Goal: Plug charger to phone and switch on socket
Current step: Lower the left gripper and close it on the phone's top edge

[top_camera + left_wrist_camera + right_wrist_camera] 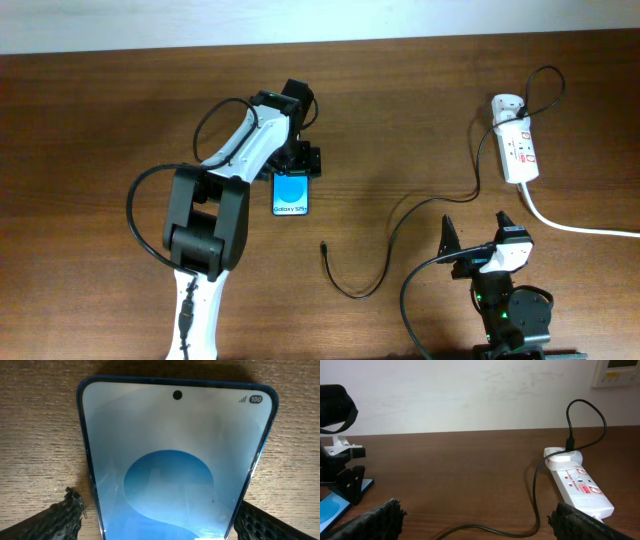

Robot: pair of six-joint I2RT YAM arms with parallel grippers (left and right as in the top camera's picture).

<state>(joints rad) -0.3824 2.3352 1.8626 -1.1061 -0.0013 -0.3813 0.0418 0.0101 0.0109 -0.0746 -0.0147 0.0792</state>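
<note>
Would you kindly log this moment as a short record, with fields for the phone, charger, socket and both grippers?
phone: flat on the table, screen up and lit
charger plug tip: loose on the table, not in the phone
adapter: seated in the socket's end
socket: far right; switch state not readable
left gripper: open, fingers flanking the phone
right gripper: open, empty, facing the socket
</note>
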